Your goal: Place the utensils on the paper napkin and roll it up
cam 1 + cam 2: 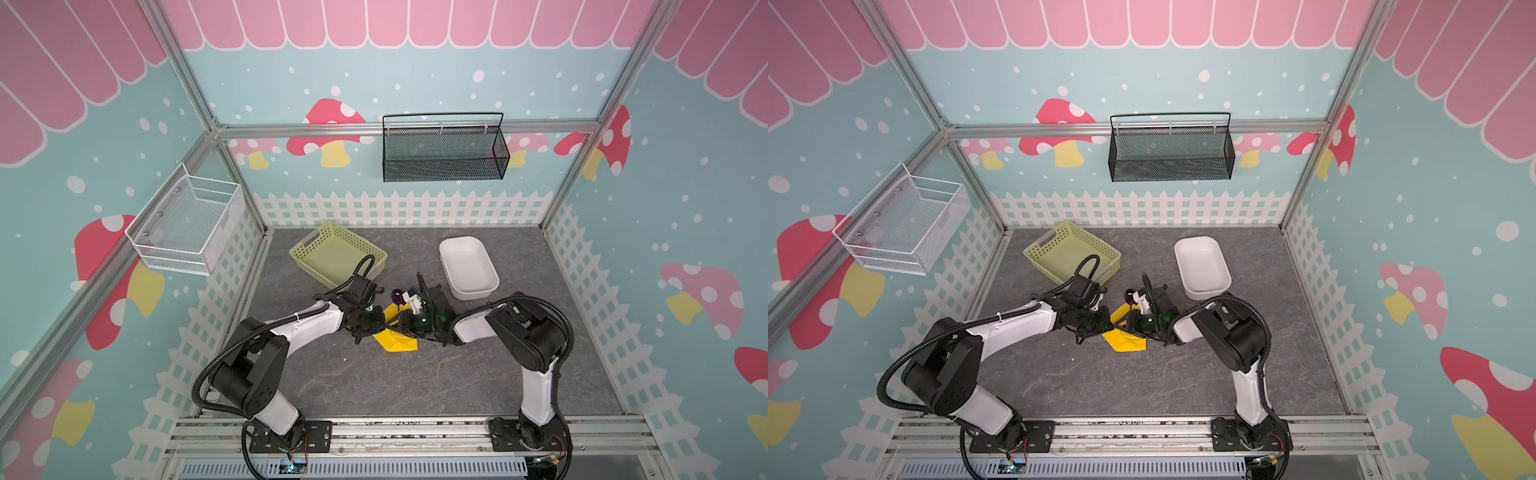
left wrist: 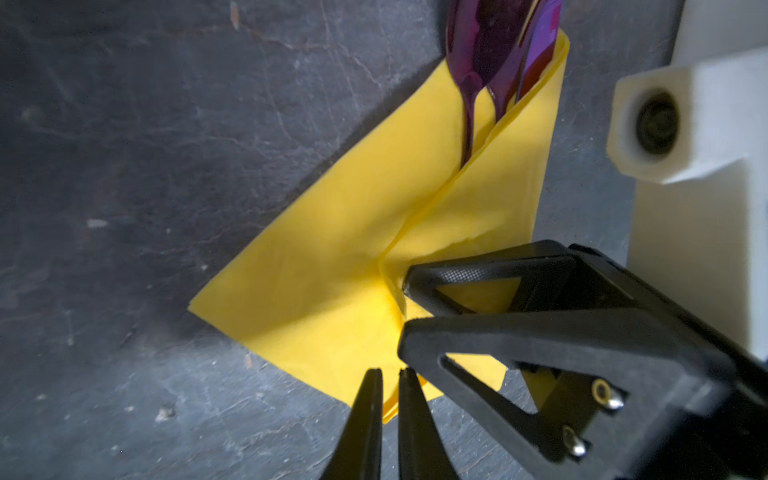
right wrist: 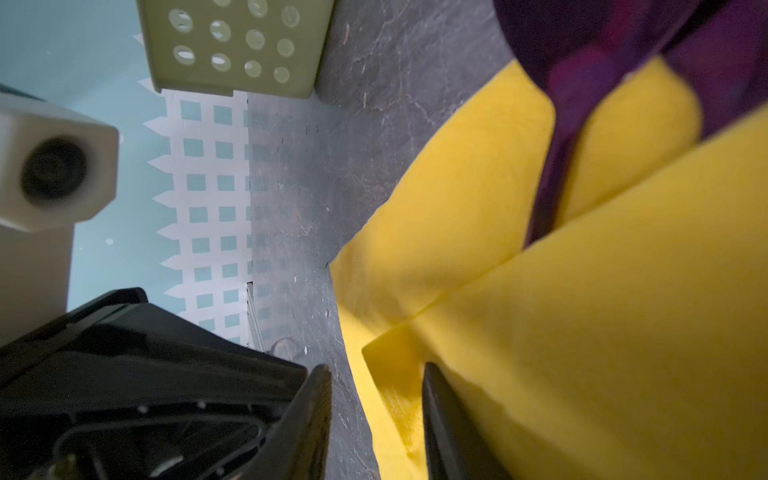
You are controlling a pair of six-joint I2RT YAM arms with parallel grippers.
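Two hands meet over the paper napkin (image 1: 397,344), which lies folded over on the table (image 1: 415,382), in front of the green basket (image 1: 336,253) and the white tub (image 1: 467,266).

Left hand (image 2: 390,374): the fingers stand close together with a narrow slit between them, at one corner of the napkin. Yellow paper shows in the slit, but whether it is pinched cannot be told.

Right hand (image 2: 405,309): the fingers are apart. The napkin's raised fold runs into the gap between them, and they are not closed on it.

Utensils (image 2: 490,70): a dark purple spoon (image 2: 473,41) and a lighter purple knife (image 2: 540,37) lie tucked inside the fold. Their ends stick out toward the back of the table, away from both hands.

In both top views the wrists hide the fingertips, so only the spoon's bowl and some of the yellow paper show. Both wrist views show both hands at once. The right wrist view, partly blurred, shows the right hand's gap with a napkin edge beside one finger.
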